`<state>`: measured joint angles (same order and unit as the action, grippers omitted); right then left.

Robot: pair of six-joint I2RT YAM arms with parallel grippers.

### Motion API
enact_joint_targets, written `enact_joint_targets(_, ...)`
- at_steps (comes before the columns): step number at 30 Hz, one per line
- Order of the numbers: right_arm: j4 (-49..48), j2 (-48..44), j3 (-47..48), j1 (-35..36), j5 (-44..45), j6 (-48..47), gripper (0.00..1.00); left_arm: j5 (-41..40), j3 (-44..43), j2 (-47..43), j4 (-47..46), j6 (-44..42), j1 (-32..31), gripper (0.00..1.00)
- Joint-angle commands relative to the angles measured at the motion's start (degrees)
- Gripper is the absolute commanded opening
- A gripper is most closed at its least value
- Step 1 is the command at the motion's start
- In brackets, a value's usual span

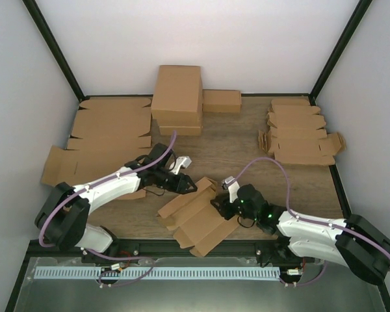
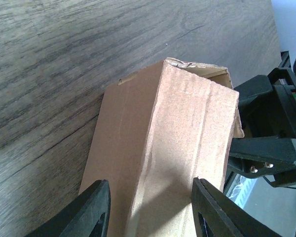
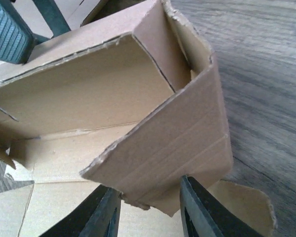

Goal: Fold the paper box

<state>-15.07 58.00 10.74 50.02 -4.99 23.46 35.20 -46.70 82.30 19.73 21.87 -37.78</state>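
The paper box lies partly folded at the near middle of the table, with one long wall raised and flaps spread flat. My left gripper is at its far end. In the left wrist view the fingers are spread wide on both sides of the raised wall, open. My right gripper is at the box's right side. In the right wrist view its fingers stand apart under a tilted end flap, open. The box's inner floor shows behind the flap.
A larger brown carton stands at the back with a small box beside it. Big flat cardboard sheets lie at the left. A stack of die-cut blanks lies at the back right. The table is wood-grained.
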Motion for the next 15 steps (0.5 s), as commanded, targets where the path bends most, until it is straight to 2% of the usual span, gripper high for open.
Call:
enact_joint_targets(1, -1.1, 1.2, 2.3, -0.2, -3.1, -1.1, 0.37, 0.5, -0.2, 0.8, -1.5, -0.8, -1.1, 0.47)
enact_joint_targets(10, -4.9, 3.5, 1.8, -0.2, -4.3, -1.7, 0.51, -1.2, -2.3, 3.8, -0.8, -0.7, -4.4, 0.41)
enact_joint_targets(15, -5.6, 2.1, 0.2, -0.2, -3.2, -1.6, 0.54, -4.3, -4.2, 5.7, 0.2, -0.7, -6.3, 0.41)
